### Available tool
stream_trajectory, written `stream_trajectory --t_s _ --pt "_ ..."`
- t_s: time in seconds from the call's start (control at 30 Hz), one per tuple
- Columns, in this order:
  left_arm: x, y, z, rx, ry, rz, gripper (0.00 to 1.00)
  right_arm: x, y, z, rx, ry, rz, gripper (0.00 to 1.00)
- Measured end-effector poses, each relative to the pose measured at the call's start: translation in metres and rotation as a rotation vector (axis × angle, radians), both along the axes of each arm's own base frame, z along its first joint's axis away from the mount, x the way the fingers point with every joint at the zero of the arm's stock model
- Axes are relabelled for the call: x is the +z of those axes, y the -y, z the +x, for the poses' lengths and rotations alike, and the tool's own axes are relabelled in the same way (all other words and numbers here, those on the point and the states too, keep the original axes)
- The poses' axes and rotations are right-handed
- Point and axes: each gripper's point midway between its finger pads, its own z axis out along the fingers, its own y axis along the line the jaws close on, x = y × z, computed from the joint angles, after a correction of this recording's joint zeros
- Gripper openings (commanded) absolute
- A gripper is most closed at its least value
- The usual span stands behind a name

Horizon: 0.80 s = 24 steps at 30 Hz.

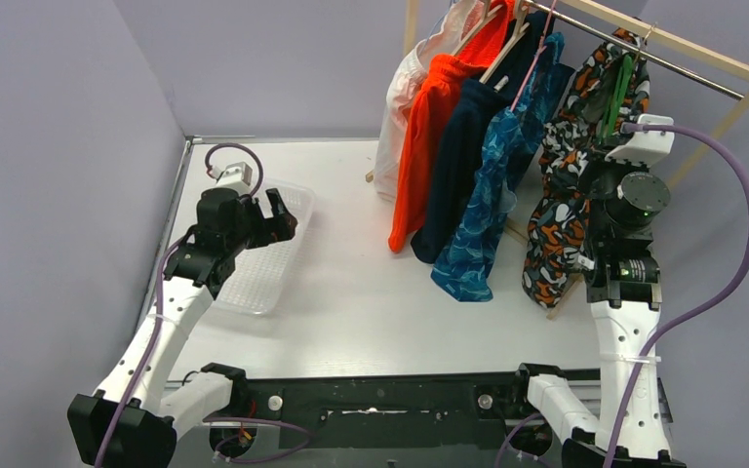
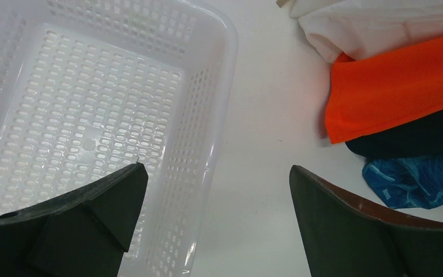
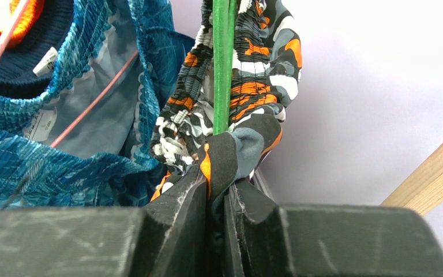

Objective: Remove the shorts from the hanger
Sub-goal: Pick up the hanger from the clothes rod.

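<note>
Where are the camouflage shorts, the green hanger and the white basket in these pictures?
camouflage shorts (image 3: 248,141): right wrist view, on the grey bunched fold.
green hanger (image 3: 225,63): right wrist view, on its straight bar.
white basket (image 2: 92,115): left wrist view, on its perforated floor.

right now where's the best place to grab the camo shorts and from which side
Grip the gathered elastic waistband of the camo shorts, right beside the green hanger, coming up from below on the arms' side. The bunched band gives a thick fold to pinch, and pulling there should likely slip it off the hanger. The right tool is shut on such a fold.
</note>
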Motion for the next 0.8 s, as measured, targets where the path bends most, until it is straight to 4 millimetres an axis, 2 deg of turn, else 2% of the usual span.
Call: stream_trajectory --t_s 0.17,0.33,0.67,0.8 --pt "0.004 0.001 0.002 0.010 0.008 -0.019 0.97 0.006 -0.002 0.001 0.009 0.030 0.006 0.00" --pt "0.005 0.002 0.002 0.016 0.007 -0.029 0.97 0.001 -0.009 -0.008 0.034 0.020 0.068 0.00" --pt "0.015 0.001 -0.004 0.016 0.033 -0.046 0.97 -0.013 -0.038 -0.064 0.146 -0.029 0.189 0.00" --pt "0.018 0.003 -0.005 0.011 0.040 -0.058 0.97 -0.017 -0.047 -0.079 0.182 -0.065 0.212 0.00"
